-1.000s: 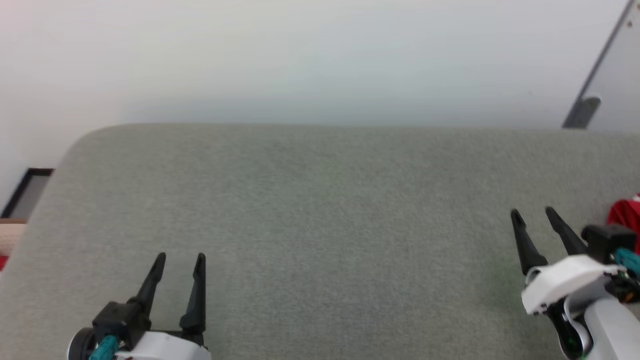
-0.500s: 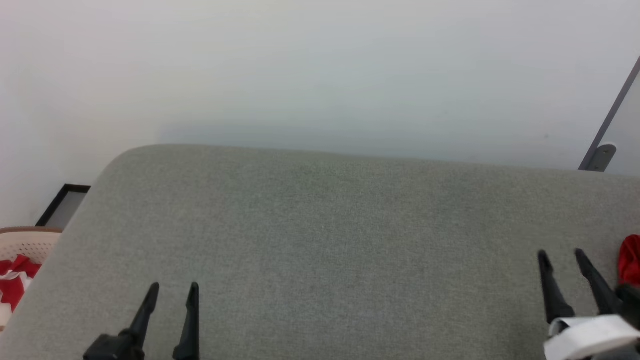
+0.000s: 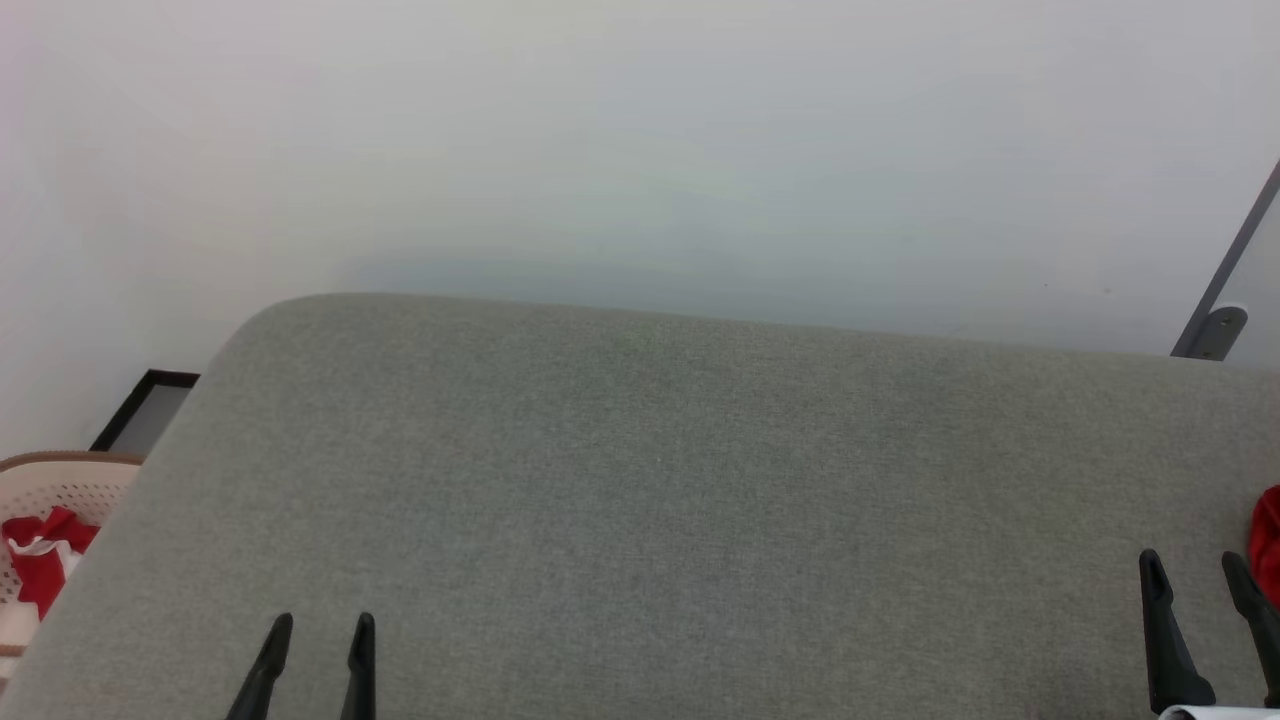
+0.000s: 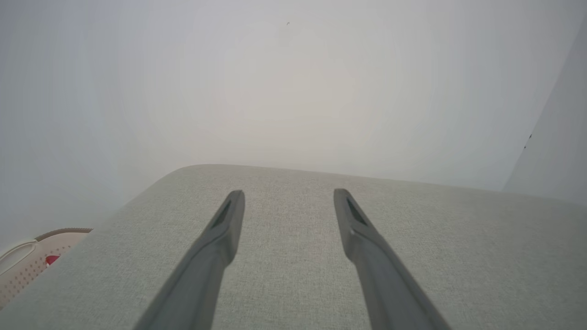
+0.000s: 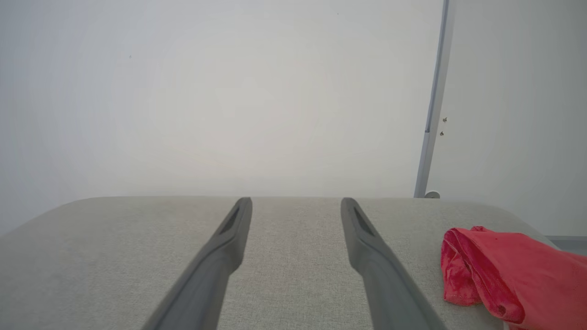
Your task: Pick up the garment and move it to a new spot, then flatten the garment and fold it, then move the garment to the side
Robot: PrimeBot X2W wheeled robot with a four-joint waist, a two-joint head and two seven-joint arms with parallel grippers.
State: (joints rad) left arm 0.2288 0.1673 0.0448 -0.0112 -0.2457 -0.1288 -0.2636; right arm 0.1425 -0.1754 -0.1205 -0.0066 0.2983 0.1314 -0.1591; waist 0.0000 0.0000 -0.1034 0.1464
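Observation:
The garment [image 5: 504,270] is a bright red soft bundle lying at the right end of the grey fabric surface [image 3: 650,480]; a sliver of its red cloth [image 3: 1270,535] shows at the head view's right edge. My right gripper [image 3: 1192,575] stands open just left of it, apart from the cloth, with nothing between its fingers [image 5: 296,204]. My left gripper [image 3: 320,640] is open at the lower left, above bare grey surface, holding nothing [image 4: 289,197].
A pale perforated basket [image 3: 60,480] holding red and white cloth [image 3: 40,545] stands beyond the surface's left edge, its rim [image 4: 27,256] also in the left wrist view. A white wall lies behind. A grey post [image 5: 433,114] rises at the far right.
The head camera has shifted, so both grippers sit lower in the picture and more of the basket shows at left. Both grippers stay open.

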